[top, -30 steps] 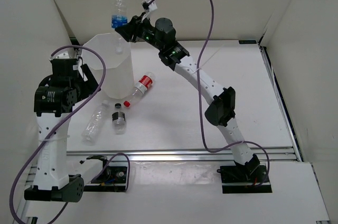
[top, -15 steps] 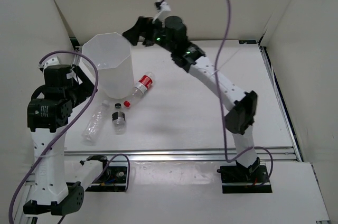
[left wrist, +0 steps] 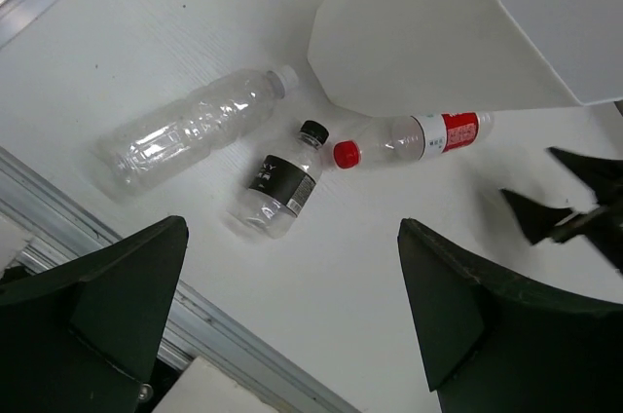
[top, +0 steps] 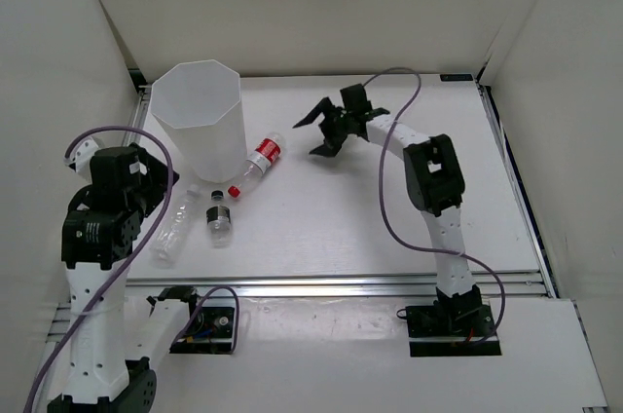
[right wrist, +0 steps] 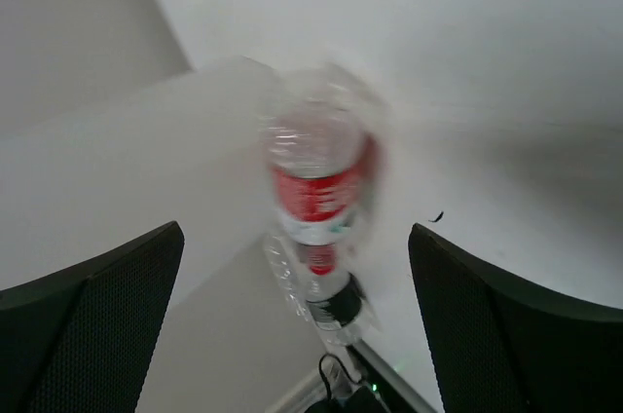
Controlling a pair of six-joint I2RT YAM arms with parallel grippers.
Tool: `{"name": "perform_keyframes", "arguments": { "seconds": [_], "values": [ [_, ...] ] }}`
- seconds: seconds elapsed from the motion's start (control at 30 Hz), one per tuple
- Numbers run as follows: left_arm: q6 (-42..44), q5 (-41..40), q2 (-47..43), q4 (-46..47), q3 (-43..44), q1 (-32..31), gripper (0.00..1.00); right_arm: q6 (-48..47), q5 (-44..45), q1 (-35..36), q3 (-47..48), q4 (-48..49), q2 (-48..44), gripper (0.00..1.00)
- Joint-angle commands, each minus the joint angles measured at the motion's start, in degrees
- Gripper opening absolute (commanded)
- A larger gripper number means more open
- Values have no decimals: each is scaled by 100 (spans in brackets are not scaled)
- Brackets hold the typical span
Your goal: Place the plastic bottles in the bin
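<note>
Here, three plastic bottles lay left of centre in the overhead picture. The red-label bottle [top: 258, 162] lay slantwise with its neck close against the foot of the bin [top: 209, 140]. The black-label bottle [top: 219, 218] lay just below its red cap, and the crushed bottle [top: 175, 228] lay further left. I saw no blue-label bottle on the table. The tall white bin stood upright at upper left.

My right gripper [top: 317, 136] hung near the red-label bottle, to its right, fingers spread and empty. My left gripper [left wrist: 292, 233] was also spread and empty, looking down on all three.

I judged the red-label bottle likely to roll from a poorly centred pinch. A finger could also nudge the bin or knock the black-label bottle. The right wrist picture was blurred, so aiming was uncertain.
</note>
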Motion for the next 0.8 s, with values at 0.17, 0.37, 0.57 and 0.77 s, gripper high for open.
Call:
{"name": "perform_keyframes", "arguments": {
  "seconds": [0.17,0.37,0.57,0.77],
  "values": [
    [-865,-119,204,53,-87,22,100,398,-1074,52,1200,-428,995,100],
    [-1077,64,29,-88,-403,22,100,345,-1277,227,2369,-402,2086,100],
    [-945,144,203,-106,-351,22,100,521,-1513,420,2739,73,2886,100],
    [-944,31,547,-229,-219,22,100,354,-1514,544,2695,73,3071,100]
  ]
}}
